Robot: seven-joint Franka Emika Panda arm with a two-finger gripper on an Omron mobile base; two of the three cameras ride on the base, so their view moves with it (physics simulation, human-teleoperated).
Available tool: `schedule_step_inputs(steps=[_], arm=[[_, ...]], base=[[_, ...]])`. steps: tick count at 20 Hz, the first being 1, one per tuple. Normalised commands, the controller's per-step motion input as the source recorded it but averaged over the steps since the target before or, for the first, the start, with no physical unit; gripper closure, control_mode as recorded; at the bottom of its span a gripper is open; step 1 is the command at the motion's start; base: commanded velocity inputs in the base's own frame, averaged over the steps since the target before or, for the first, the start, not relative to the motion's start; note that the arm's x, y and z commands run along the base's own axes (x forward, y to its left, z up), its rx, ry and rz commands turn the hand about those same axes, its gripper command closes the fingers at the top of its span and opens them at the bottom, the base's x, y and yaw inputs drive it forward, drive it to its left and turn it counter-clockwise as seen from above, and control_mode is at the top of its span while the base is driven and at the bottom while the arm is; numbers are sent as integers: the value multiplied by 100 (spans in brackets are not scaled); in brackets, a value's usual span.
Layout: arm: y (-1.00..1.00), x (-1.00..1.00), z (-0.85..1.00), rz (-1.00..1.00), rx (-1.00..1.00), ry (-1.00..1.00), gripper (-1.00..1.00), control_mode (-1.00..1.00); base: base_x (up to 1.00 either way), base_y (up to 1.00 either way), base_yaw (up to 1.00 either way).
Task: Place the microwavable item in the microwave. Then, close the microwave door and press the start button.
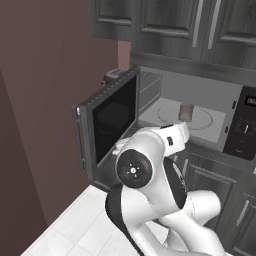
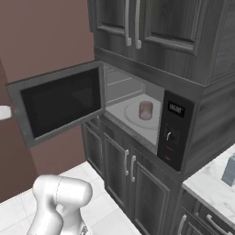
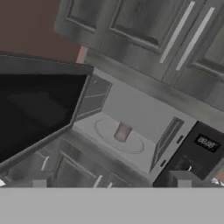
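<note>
One microwavable item (image 3: 122, 131) stands on the turntable (image 3: 105, 131), beyond the claw (image 3: 109, 186).

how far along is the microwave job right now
Done: the microwavable item stands upright on the round turntable plate inside the microwave, with nothing holding it. In hand: nothing is gripped; the microwave door hangs wide open to the left. Left: swing that door shut, then press the start button on the black control panel; which button that is can't be told.

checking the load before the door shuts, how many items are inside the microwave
1: the brownish-pink cup stands upright on the round turntable plate inside the microwave. The door hangs open; nothing else shows inside.
</note>
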Motion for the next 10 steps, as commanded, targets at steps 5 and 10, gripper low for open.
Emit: schedule_step_inputs(steps=[5,10], arm=[[91,7,-1,1,-37,-1,-100,-100],[72,35,0,-2,-35,0,-100,-100]], base=[[0,0,0],[0,0,0]])
